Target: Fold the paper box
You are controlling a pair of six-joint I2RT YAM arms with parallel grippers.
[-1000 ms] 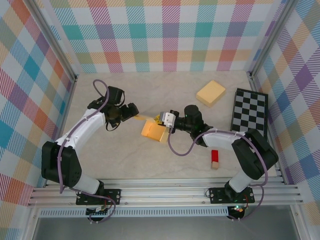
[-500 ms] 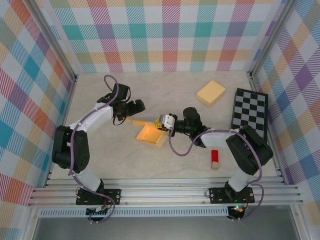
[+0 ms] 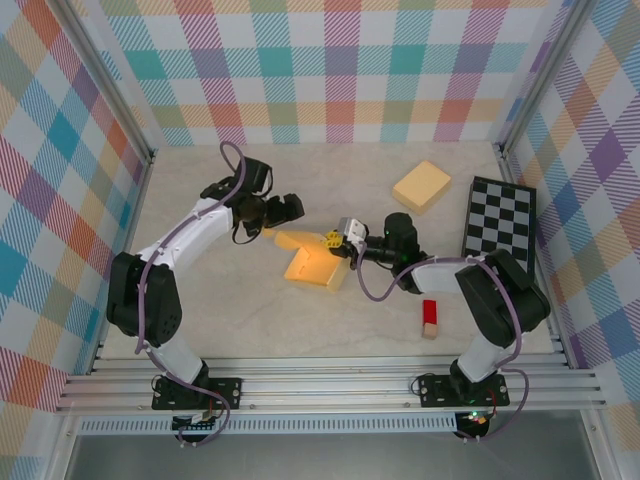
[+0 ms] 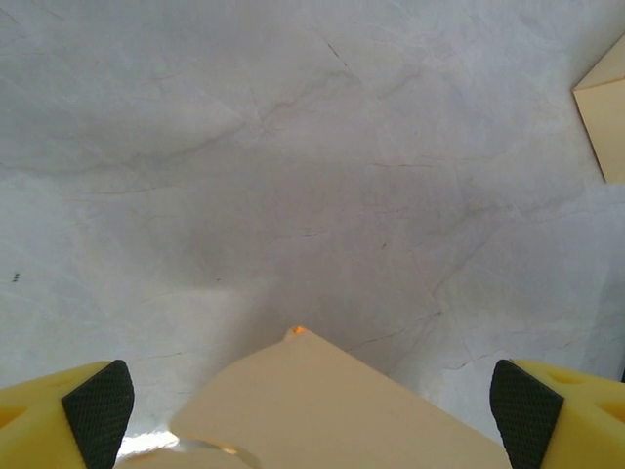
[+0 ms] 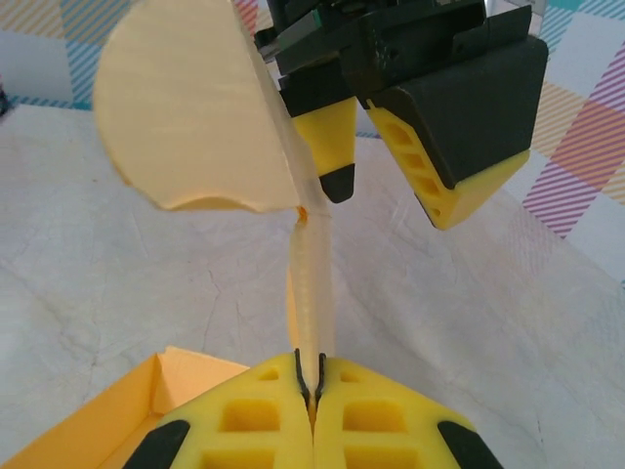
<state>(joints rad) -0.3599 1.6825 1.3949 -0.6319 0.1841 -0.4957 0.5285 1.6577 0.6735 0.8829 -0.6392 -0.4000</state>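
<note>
Top external view: the table (image 3: 200,310) carries the paper box (image 3: 316,270) near its centre, between your two arms, part-folded with its tray open upward.

Right wrist view: the right gripper (image 5: 311,383) is pinched flat on the edge of a thin upright wall panel (image 5: 311,283) of the box. A rounded flap (image 5: 186,122) stands above that panel.

Left wrist view: the left gripper (image 4: 312,420) is spread wide and holds nothing. A corner of card lies between its pads (image 4: 98,415), with no contact evident.

Hazards, in my judgement:
- The box is held only by one narrow pinch. If you pull sideways, expect the panel to tear or crease off its fold line.
- The tray is light, so any tug may drag it across the table rather than fold it.
- If you close the left jaws off the crease, the flap will likely buckle.
- The two grippers sit close together, so a hasty approach risks a finger clash.
</note>
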